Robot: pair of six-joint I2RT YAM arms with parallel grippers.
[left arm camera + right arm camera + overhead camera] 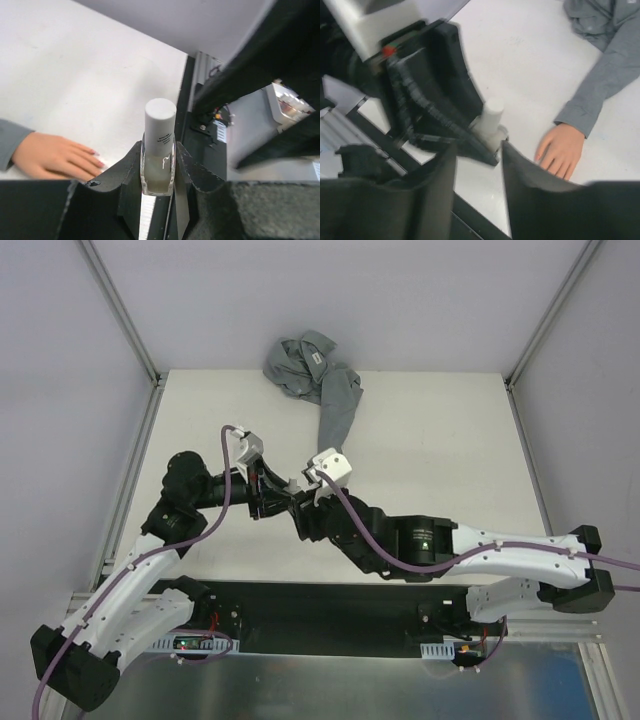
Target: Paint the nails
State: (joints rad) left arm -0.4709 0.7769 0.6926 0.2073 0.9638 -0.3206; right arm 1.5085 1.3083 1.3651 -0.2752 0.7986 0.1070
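My left gripper (pixel 159 148) is shut on a small clear bottle (pixel 158 176) with a tall white cap (pixel 160 119), held upright above the table's near edge. The peach mannequin hand (pixel 50 157) lies flat on the table to the bottle's left, and pinkish nails (pixel 93 151) show at its fingertips. In the right wrist view my right gripper (pixel 479 145) stands open just short of the white cap (pixel 492 116), with nothing between its fingers. The hand (pixel 563 151) and its grey sleeve (pixel 607 80) lie beyond. From above, the left gripper (pixel 268 486) and right gripper (pixel 300 498) meet and hide the hand.
The grey shirt (pixel 300 358) is bunched at the table's far edge, and its sleeve (pixel 336 412) runs toward the arms. The white table (pixel 440 450) ends at a black strip (pixel 320 615) by the arm bases. Metal frame rails (pixel 130 315) border the sides.
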